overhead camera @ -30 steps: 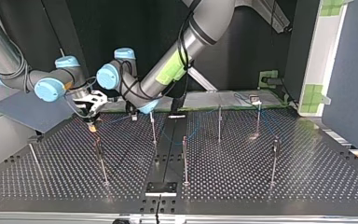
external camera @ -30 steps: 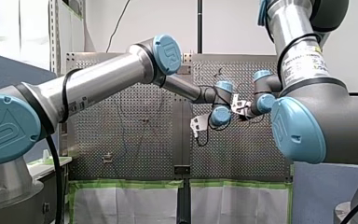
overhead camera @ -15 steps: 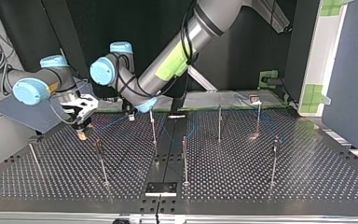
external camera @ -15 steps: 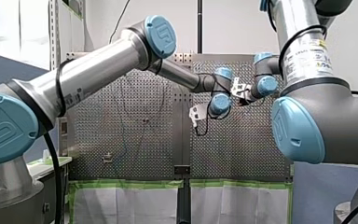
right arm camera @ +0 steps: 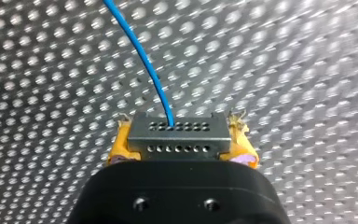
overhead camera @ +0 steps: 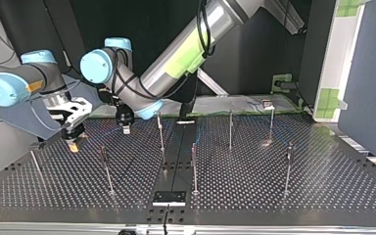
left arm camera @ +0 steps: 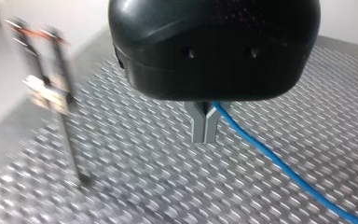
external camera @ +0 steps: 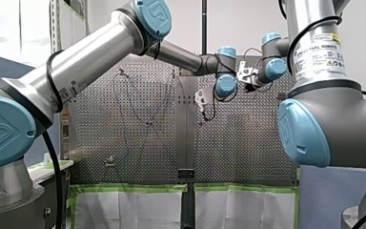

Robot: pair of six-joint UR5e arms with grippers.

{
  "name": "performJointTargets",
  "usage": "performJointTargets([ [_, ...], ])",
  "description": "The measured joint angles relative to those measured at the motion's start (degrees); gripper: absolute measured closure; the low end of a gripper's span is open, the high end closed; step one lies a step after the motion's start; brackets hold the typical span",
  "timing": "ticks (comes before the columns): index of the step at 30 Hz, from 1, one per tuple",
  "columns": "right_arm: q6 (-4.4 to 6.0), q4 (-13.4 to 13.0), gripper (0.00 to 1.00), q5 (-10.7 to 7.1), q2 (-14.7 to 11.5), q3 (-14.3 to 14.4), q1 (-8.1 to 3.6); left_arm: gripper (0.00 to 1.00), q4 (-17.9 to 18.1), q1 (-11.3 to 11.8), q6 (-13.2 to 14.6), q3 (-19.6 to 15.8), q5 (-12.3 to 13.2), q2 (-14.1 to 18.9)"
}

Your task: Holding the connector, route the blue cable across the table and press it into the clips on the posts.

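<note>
Both grippers have shifted toward the top view's left and slightly nearer its camera over the last second, and in the front view both wrists now sit higher against the bench (overhead camera: pixel 284 200). Nearest the top view's camera a black plate (overhead camera: pixel 169 198) lies at the bench's front edge, and just behind it stands a row of thin posts (overhead camera: pixel 194 169); their clips are too small to make out. Beyond the left end of that row my right gripper (overhead camera: pixel 73 141) hangs close over the perforated surface. The right wrist view shows its yellow pads (right arm camera: pixel 121 150) clamped on either side of the grey connector (right arm camera: pixel 177 137), whose pin holes face the camera, and the blue cable (right arm camera: pixel 140 51) runs out of the connector's far face over the bench. Further back and toward the middle, my left gripper (overhead camera: pixel 124 127) hovers just left of a post in the second row. In the left wrist view its metal fingers (left arm camera: pixel 198 126) are drawn together to a thin slit, and the blue cable leaves from between them near their root and slants away low over the bench. A blurred post stands off to one side.
</note>
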Motion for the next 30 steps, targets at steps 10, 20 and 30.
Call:
performJointTargets([
  [10,0.15,1.57,1.0,-2.37,-3.41,-1.16,0.01,1.0,0.2,-0.11,0.46,2.23,1.89,0.8],
  [20,1.21,1.99,1.0,-5.91,-3.5,-2.46,0.01,1.0,-0.12,0.88,-0.31,2.26,2.19,0.88],
  [30,1.65,2.99,1.0,-7.38,-3.56,-3.94,0.0,1.0,0.46,1.12,-0.69,2.61,2.04,0.9],
])
